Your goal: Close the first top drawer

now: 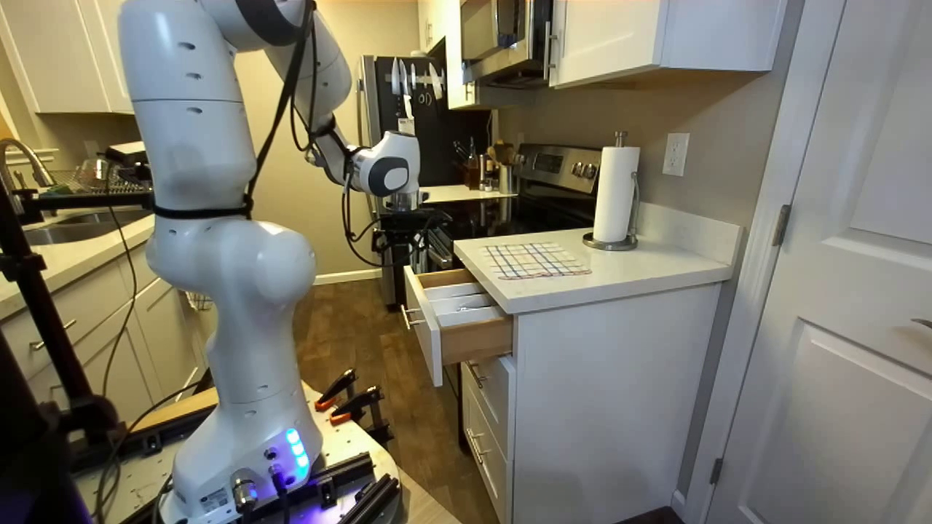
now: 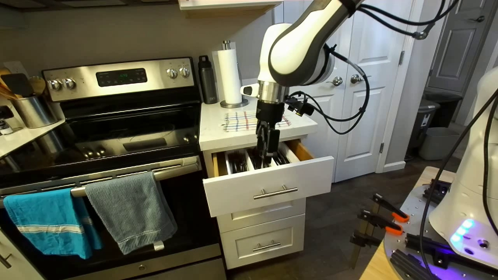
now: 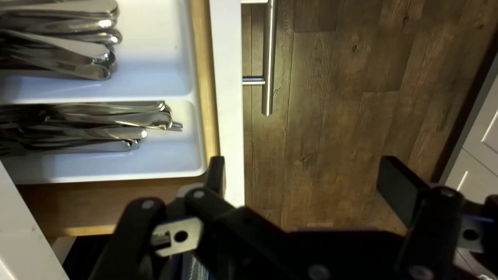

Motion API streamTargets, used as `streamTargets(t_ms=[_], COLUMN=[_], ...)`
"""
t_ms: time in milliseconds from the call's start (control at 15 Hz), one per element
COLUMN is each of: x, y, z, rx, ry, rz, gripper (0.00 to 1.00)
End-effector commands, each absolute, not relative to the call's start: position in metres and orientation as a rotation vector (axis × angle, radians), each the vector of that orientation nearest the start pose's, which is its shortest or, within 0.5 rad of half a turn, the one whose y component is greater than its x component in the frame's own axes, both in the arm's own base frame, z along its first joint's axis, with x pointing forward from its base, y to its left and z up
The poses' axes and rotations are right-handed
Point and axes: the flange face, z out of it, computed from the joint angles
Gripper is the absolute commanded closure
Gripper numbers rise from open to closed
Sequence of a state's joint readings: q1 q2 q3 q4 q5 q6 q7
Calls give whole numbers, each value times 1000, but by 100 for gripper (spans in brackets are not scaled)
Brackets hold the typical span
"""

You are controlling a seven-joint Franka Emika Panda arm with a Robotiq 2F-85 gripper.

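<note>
Nearest in the wrist view, the gripper [image 3: 306,179] holds its fingers [image 3: 402,190] wide apart, one beside the front panel [image 3: 230,97] (contact unclear) of the top drawer [image 2: 268,179], which juts out below the countertop [image 2: 216,134] with cutlery [image 3: 97,116] in its tray [image 3: 171,163], wood floor [image 3: 330,128] lying beyond.

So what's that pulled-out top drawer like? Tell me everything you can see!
The top drawer sticks out from under the pale counter. Its flat white front has a silvery bar handle, and its sides look like wood. Inside rests a white divided tray holding shiny, metal-looking cutlery. The open end effector hangs at the drawer's front; I can't tell whether they touch.
</note>
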State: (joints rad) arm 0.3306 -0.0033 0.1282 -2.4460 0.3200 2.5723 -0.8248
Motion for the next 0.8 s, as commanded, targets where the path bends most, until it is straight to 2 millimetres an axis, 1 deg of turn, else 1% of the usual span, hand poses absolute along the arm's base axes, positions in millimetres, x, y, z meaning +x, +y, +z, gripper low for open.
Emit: streamTargets(t_ms=[0,200,333,533,733], x=[476,498,511,525,532], y=[236,259,269,278,284], z=[284,261,250,240,233], rx=[-2528,-2467,-2437,-2395,-2368], ry=[-1427,-1406,-1381,-1360,-1338], rz=[-317,-351,-363,-366,-358], gripper=[0,0,0,0,0])
